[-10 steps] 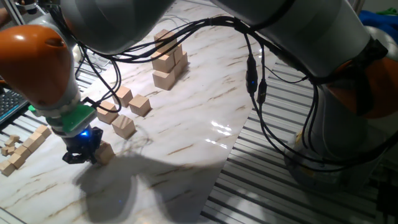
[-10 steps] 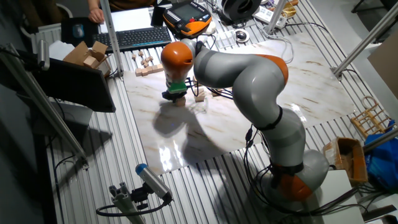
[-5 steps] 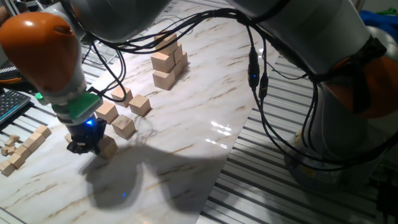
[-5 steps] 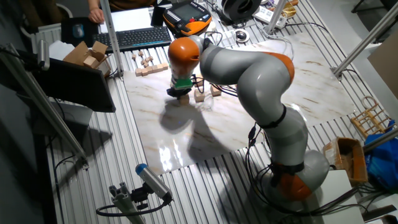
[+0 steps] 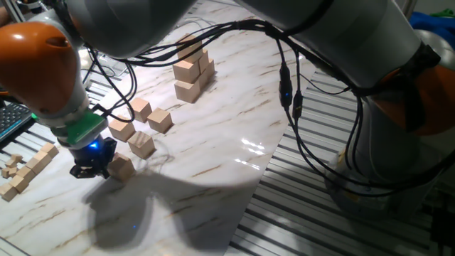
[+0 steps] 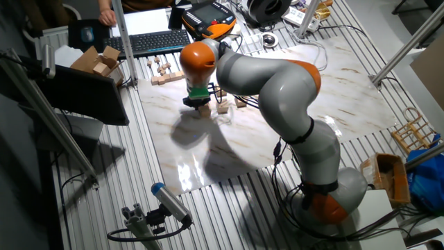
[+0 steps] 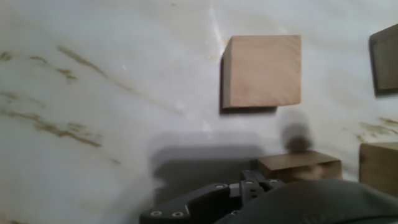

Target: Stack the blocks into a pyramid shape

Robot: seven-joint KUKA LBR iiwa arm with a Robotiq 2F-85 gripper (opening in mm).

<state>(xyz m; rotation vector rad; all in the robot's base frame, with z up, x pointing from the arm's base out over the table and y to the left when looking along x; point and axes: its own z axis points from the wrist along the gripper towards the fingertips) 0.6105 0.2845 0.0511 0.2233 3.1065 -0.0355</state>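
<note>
1. While our gripper point(image 5: 91, 169) hangs low over the marble table point(image 5: 213, 142), its jaws stand shut.
2. A block point(image 5: 122, 168) sits just beside it at 3 o'clock, lying flat and square, with no long axis.
3. Four loose cubes point(image 5: 142, 144) lie at 1 o'clock, with the stack point(image 5: 190, 71) beyond.

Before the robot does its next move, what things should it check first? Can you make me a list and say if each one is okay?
1. Pincer down at the marble table next to a block: ok.
2. Block actually between the fingers: no; the hand view shows a block lying free ahead and another block close to the fingers.
3. Pincer open or shut: shut.
4. Started stack at the far end standing: ok.
5. Loose blocks nearby, not tangled with the arm: ok.
6. Hanging cables clear of the stack: ok.
</note>
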